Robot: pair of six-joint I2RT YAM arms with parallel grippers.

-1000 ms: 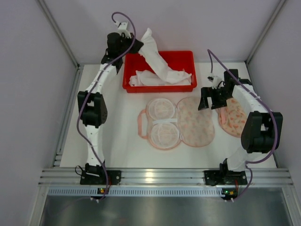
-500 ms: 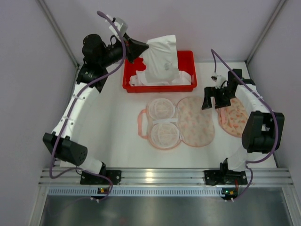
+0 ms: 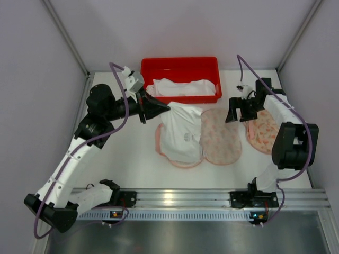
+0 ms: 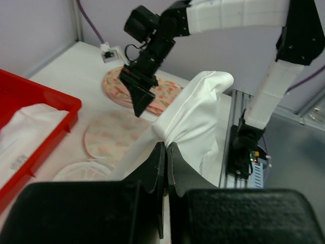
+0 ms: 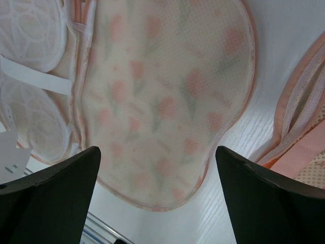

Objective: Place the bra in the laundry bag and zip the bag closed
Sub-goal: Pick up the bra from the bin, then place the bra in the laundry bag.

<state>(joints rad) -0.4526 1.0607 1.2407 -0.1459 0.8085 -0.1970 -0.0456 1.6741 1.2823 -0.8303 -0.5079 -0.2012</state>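
Note:
My left gripper (image 3: 160, 108) is shut on a white bra (image 3: 181, 132), pinching a bunched edge of it (image 4: 165, 145). The bra hangs from the fingers and drapes over the left, mesh-cup half of the open peach floral laundry bag (image 3: 220, 136), hiding most of that half. The bag's floral right flap lies flat on the table and fills the right wrist view (image 5: 167, 96). My right gripper (image 3: 237, 115) is open and empty, hovering above the flap's right edge (image 5: 157, 152). It also shows in the left wrist view (image 4: 139, 96).
A red bin (image 3: 209, 64) holding more white garments stands at the back centre. A second peach floral bag (image 3: 262, 132) lies at the right under the right arm. White walls close in the table on the left, back and right.
My left arm has swung the bra out of the red bin, forward and up, so it now drapes over the bag's left half. The right arm has barely moved.

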